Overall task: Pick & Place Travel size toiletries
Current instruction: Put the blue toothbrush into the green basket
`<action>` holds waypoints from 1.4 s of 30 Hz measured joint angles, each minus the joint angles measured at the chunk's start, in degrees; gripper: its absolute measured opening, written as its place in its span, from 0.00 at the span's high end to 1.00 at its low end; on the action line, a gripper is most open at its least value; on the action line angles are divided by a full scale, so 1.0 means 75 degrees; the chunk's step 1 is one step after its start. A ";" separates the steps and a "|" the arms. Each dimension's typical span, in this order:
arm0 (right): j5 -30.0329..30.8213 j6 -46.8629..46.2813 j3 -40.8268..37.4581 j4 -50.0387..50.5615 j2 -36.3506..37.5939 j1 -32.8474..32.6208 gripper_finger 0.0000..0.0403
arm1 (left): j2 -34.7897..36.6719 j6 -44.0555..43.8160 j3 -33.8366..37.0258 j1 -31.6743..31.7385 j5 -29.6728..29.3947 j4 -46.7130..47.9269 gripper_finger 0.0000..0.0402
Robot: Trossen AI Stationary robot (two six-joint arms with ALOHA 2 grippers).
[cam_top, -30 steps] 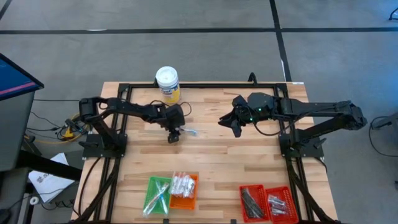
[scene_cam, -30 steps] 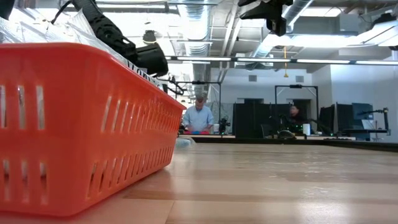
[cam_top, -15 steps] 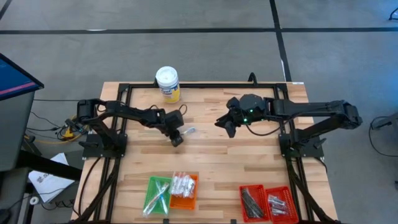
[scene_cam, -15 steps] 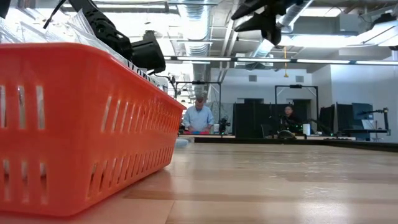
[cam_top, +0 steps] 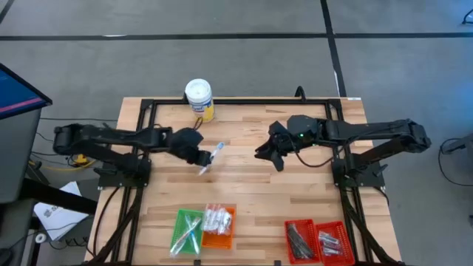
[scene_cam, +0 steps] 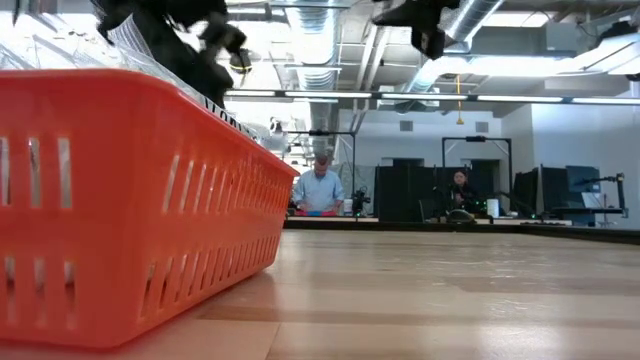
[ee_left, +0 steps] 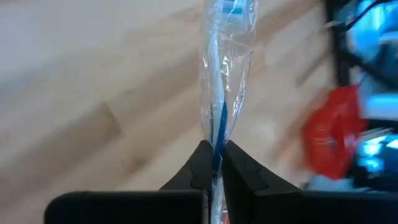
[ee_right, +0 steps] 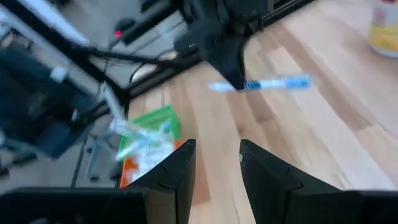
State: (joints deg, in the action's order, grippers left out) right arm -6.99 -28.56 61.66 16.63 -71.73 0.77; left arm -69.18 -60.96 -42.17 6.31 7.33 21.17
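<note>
- Your biggest worry is the grip itself: the left gripper (ee_left: pixel 213 163) pinches the clear-wrapped stick (ee_left: pixel 221 74) near its middle, so a length juts free on both sides of the fingertips. I judge that a quick swing could twist it in the slippery wrap or let it slide out onto the table (cam_top: pixel 251 185).
- Next, watch the drop: the green tray (cam_top: pixel 179 227) already has similar sticks in it and is narrow. Carried as it is now, at a slant to that tray, the stick might bridge the rim or tip into the orange tray (cam_top: pixel 222 238) just beside it.
- A lesser risk is the right gripper (cam_top: pixel 267 153), which hangs near the stick, on the side away from the left arm. Its fingers (ee_right: pixel 176 174) stand partly apart with nothing between them. Move both arms at once and you may brush them together.
- Pose: your left arm reaches long and low across the table, wrist turned so the stick points up towards the white-lidded tub (cam_top: pixel 199 96), and well short of it.
- The stick is lifted off the wood, well apart from the green tray, between the tub and the trays.
- The red trays (cam_top: pixel 315 240) sit off beyond the orange one, out of the way of this carry.
</note>
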 joint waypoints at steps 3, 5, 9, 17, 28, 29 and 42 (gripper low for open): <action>-0.0297 0.0331 0.0001 -0.0021 0.0150 -0.0097 0.71 | 0.0481 -0.1249 0.0004 -0.0829 -0.0501 0.0079 0.99; -0.0437 0.0465 -0.0007 0.0168 0.0338 -0.0167 0.71 | 0.0644 -0.2085 -0.0059 -0.1513 -0.0982 0.0102 0.99; -0.0602 0.0641 -0.0015 0.0241 0.0665 -0.0412 0.71 | 0.0591 -0.3612 -0.0293 -0.2845 -0.2064 0.0166 0.99; -0.0666 0.0827 -0.0003 0.0351 0.1317 -0.1183 0.71 | -0.0297 -0.5839 -0.1508 -0.4565 -0.2573 0.1454 0.99; -0.0664 0.0812 -0.0004 0.0582 0.1583 -0.1637 0.71 | -0.1549 -0.8334 -0.3176 -0.5924 -0.1190 0.2535 0.99; -0.0669 0.0811 -0.0004 0.0578 0.1586 -0.1671 0.71 | -0.1702 -0.8443 -0.3263 -0.6012 -0.0884 0.2538 0.99; -0.0667 0.0811 -0.0004 0.0581 0.1560 -0.2115 0.71 | -0.2714 -0.9281 -0.3453 -0.6551 -0.0245 0.2632 0.99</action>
State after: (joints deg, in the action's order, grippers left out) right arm -11.99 -22.48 61.63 20.99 -60.03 -15.09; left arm -89.54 -130.57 -68.07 -42.83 5.49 40.91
